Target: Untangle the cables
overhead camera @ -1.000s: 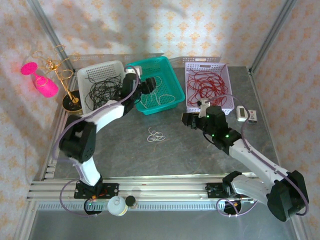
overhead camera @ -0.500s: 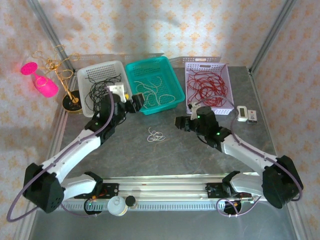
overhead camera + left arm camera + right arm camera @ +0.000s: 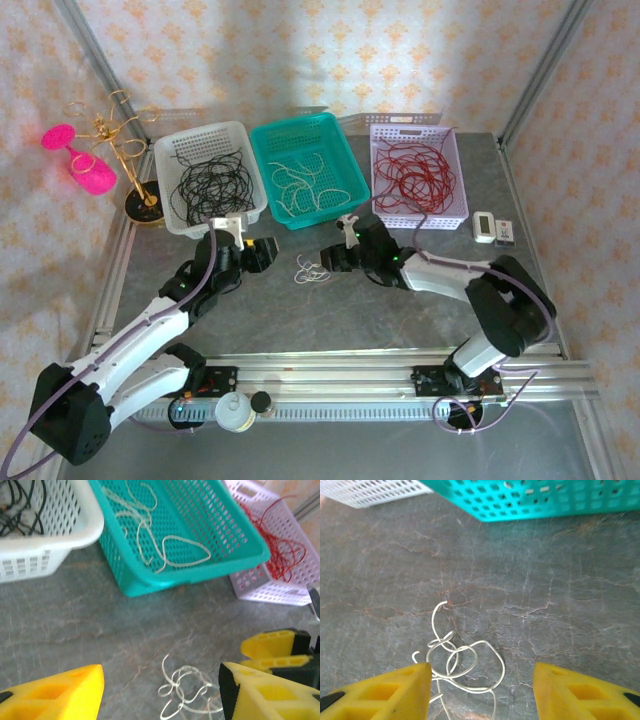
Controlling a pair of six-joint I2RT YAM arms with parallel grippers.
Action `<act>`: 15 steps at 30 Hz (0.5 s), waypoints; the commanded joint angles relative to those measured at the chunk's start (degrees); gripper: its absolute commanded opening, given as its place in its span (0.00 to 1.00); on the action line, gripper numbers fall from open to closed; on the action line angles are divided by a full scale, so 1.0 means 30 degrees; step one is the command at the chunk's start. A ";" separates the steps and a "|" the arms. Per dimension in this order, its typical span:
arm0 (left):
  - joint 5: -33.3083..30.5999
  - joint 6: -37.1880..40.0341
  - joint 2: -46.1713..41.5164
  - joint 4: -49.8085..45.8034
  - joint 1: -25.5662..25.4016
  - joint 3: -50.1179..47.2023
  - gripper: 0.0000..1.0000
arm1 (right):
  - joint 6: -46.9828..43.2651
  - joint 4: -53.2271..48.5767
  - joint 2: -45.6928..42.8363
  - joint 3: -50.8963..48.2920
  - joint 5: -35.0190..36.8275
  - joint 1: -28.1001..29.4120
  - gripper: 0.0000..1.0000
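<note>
We saw a tangled white cable (image 3: 312,270) on the table (image 3: 400,320), lying between our left gripper (image 3: 262,253) and right gripper (image 3: 335,257), both with fingers (image 3: 60,695) spread, gripping nothing, more cables (image 3: 415,178) in baskets (image 3: 405,126) behind.

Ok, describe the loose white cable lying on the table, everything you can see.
The white cable is a thin flexible strand curled into several small overlapping loops, with loose ends sticking out. It lies flat on the grey marbled table, in front of the teal basket. Neither tool grips it: the left tool and right tool hover open on either side.
</note>
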 commanded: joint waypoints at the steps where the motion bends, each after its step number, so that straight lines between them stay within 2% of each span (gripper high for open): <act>1: 0.1104 -0.0956 0.0416 0.0785 -0.0382 -0.0634 0.64 | -0.0133 0.1010 0.0653 0.0983 -0.0729 0.0091 0.55; 4: 0.1010 -0.1659 0.1547 0.1969 -0.1334 -0.1094 0.65 | -0.0136 0.0925 0.0444 0.0747 0.0574 0.0087 0.55; 8: 0.0749 -0.2536 0.4118 0.4051 -0.2500 -0.1178 0.54 | -0.0192 0.0359 0.0024 0.0470 0.1797 0.0058 0.55; 10: 0.0146 -0.2535 0.5506 0.4492 -0.2778 -0.1008 0.52 | -0.0141 0.0299 -0.0355 0.0199 0.2112 0.0085 0.55; 15: 0.0270 -0.3076 0.8367 0.7214 -0.2941 -0.0955 0.49 | 0.0068 0.1067 -0.1862 -0.1152 0.2221 0.0058 0.55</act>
